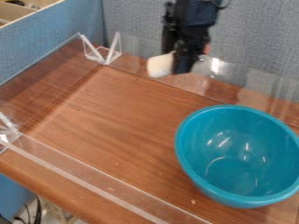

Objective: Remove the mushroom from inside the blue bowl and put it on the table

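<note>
The glossy teal-blue plastic bowl (237, 155) is empty; the black fingers (176, 63) grip the cream-stemmed toy mushroom (163, 65) above the far reddish-brown wood-grain counter (105, 122). Setting down remains.

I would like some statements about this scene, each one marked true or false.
1. The large teal-blue plastic bowl is empty. True.
2. The small toy mushroom lies on the tabletop. False: the claw holds it in the air.
3. The claw is directly above the bowl. False: it is over the reddish-brown wooden table, up and to the left of the bowl in the picture.
4. The bowl stands upright. True.
</note>
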Controlling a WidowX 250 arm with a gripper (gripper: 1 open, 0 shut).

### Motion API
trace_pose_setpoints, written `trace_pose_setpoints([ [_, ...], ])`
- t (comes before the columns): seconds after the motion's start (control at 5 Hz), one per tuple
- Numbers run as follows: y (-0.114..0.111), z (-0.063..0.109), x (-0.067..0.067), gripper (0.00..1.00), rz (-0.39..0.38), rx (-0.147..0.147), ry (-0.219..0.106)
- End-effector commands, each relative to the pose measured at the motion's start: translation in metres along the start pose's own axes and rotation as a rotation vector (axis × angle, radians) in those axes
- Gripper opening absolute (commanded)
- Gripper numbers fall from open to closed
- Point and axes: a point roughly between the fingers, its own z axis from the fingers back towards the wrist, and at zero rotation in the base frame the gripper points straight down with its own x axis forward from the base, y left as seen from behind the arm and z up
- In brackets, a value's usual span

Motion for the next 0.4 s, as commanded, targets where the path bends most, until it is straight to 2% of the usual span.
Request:
trace_pose_setpoints([
  [0.0, 0.0154, 0.0057, 0.0009, 0.0, 0.016, 0.028, -0.027],
  [0.2, 0.0156, 0.0014, -0.0033, 0.0, 0.017, 0.021, -0.015],
])
